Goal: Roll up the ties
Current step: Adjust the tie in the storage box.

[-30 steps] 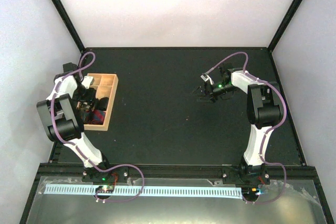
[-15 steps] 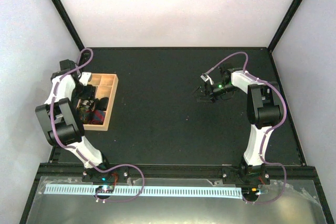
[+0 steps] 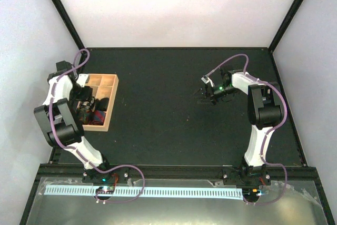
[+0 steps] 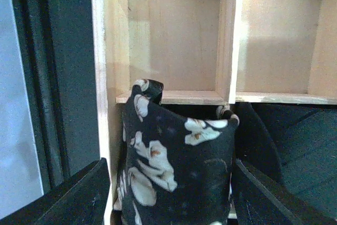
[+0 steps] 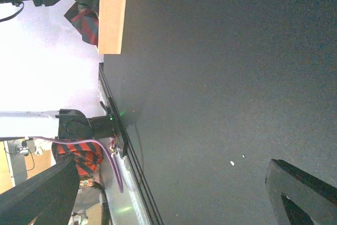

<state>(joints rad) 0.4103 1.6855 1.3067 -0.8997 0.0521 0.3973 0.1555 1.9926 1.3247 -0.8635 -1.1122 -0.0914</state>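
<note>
A rolled tie (image 4: 176, 151), dark with pale flower patches, stands in a compartment of the wooden tray (image 4: 174, 97), against the tray's left wall. My left gripper (image 4: 171, 193) straddles the roll with its jaws partly apart. The right finger is close against the roll and the left finger stands a little off it, with tray wall showing between. From above, this gripper (image 3: 84, 101) hangs over the tray (image 3: 111, 85) and hides part of the roll. My right gripper (image 3: 205, 94) is open and empty, low over the bare mat right of centre, and it also shows in the right wrist view (image 5: 174, 183).
Two far tray compartments (image 4: 174, 40) are bare wood. Another dark roll (image 3: 103, 104) and a red-striped roll (image 3: 95, 115) sit in other compartments; the striped one also shows in the right wrist view (image 5: 87, 25). A black frame rail (image 3: 63, 19) edges the mat.
My left arm's elbow and wrist have shifted slightly left over the tray. The right gripper has barely moved.
</note>
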